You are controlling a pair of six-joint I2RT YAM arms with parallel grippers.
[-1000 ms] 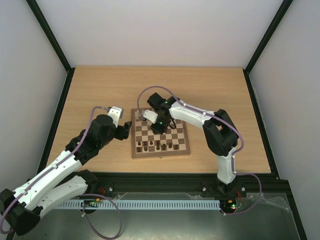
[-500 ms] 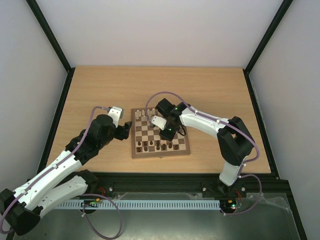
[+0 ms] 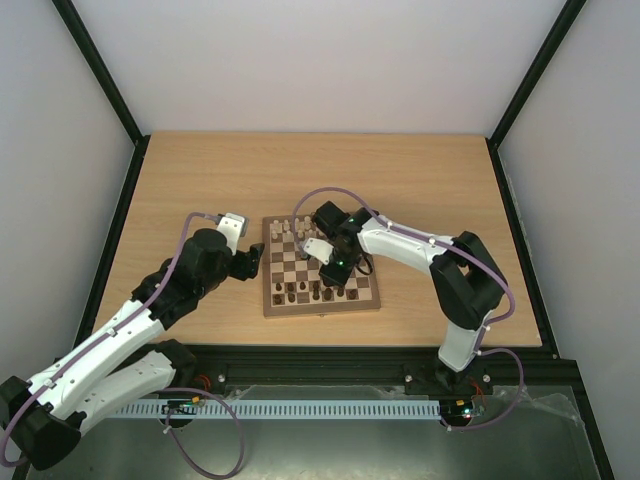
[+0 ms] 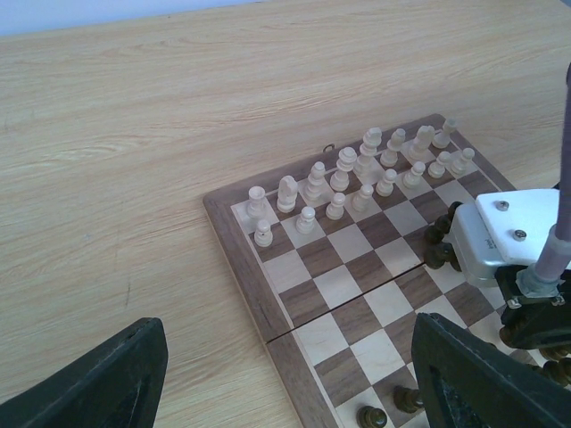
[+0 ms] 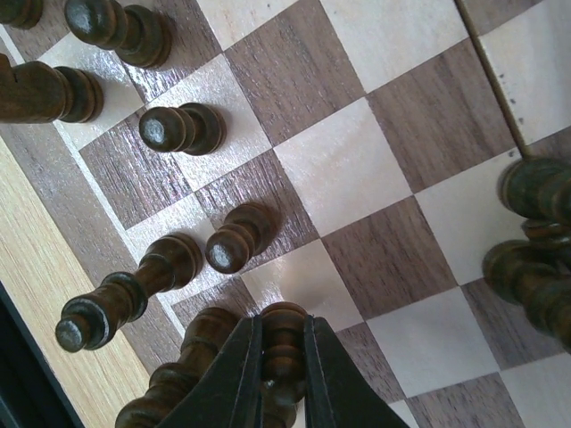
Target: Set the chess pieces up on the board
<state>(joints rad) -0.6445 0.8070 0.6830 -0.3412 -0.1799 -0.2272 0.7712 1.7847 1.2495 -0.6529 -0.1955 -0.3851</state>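
Note:
The board [image 3: 369,293] lies mid-table, seen also in the left wrist view as the board [image 4: 236,245]. Cream chess pieces [image 4: 366,169] fill its far rows. Dark chess pieces [image 3: 315,291] stand along its near rows. My right gripper [image 5: 282,366] is shut on a dark chess piece [image 5: 283,343], just above a cream square beside other dark pieces [image 5: 183,129]. From above, the right gripper [image 3: 335,268] hovers over the board's near half. My left gripper [image 3: 252,262] stays open at the board's left edge, its fingers [image 4: 107,379] straddling the border, nothing between them.
The light wooden table [image 3: 200,180] extends around the board, bounded by a black frame [image 3: 100,260] and white walls. A few more dark pieces [image 5: 535,259] cluster mid-board near the right wrist. The right arm's white camera housing [image 4: 508,236] shows in the left wrist view.
The right gripper carried the dark piece from around the board's middle toward its near centre and lowered. The left arm has not moved.

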